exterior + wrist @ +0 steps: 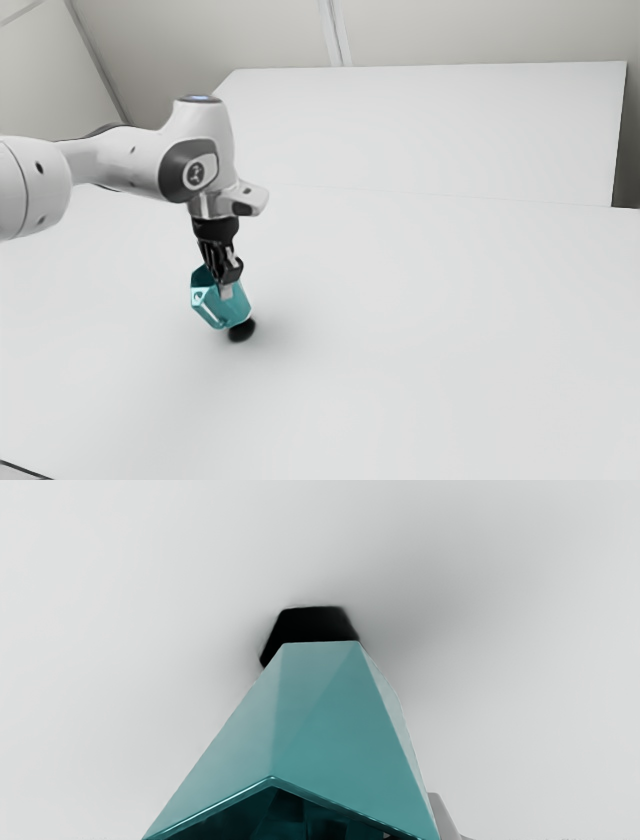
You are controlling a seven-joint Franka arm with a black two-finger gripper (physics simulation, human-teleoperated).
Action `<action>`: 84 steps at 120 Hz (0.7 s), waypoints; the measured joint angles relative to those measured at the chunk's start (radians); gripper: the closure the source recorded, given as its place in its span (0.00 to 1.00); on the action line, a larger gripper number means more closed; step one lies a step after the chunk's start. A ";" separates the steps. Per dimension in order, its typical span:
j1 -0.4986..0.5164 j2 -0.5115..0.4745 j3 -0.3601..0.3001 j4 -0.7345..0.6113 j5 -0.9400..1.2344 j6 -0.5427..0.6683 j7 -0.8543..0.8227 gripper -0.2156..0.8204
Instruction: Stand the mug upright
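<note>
The teal faceted mug point(231, 308) is tilted, its open mouth toward the exterior view's left and its narrower base low toward the right. Above it, the black gripper point(226, 286) points down and is shut on the mug, one pale fingertip against its near side. In the wrist view the mug point(325, 720) reaches away from the hand, its rim nearest the camera. A grey finger point(442, 817) shows beside the mug; the other finger is hidden. A black patch point(241, 331) lies at the mug's base.
The white tabletop point(420, 320) spreads around the mug, with soft shadow near the base. A raised white panel or surface point(430, 130) stands at the back. The arm comes in from the exterior view's left.
</note>
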 joint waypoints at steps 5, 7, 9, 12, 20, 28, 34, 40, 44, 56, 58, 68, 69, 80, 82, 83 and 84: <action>-0.006 0.003 0.000 0.000 0.006 -0.004 -0.008 0.97; -0.009 0.004 0.000 0.000 0.011 -0.005 -0.012 0.97; -0.012 0.005 0.000 0.000 0.015 -0.006 -0.015 0.97; -0.016 0.008 -0.001 0.000 0.021 -0.008 -0.020 0.97; -0.028 0.020 -0.001 0.000 0.035 -0.011 -0.032 0.97; -0.039 0.042 -0.001 0.000 0.043 -0.013 -0.043 0.97; -0.045 0.061 -0.002 0.000 0.047 -0.014 -0.051 0.97; -0.049 0.074 -0.002 0.000 0.050 -0.013 -0.059 0.97; -0.050 0.080 -0.002 0.000 0.051 -0.012 -0.064 0.97; -0.051 0.092 -0.002 -0.003 0.053 -0.011 -0.079 0.97; -0.051 0.094 -0.001 -0.004 0.053 -0.010 -0.081 0.97; -0.056 0.107 -0.001 -0.005 0.054 -0.008 -0.092 0.97; -0.057 0.108 -0.001 -0.005 0.055 -0.008 -0.093 0.97; -0.059 0.111 -0.001 -0.005 0.053 -0.007 -0.103 0.85; -0.059 0.110 -0.001 -0.005 0.053 -0.007 -0.105 0.81; -0.059 0.110 -0.001 -0.005 0.053 -0.007 -0.106 0.80; -0.059 0.109 -0.001 -0.005 0.053 -0.007 -0.106 0.78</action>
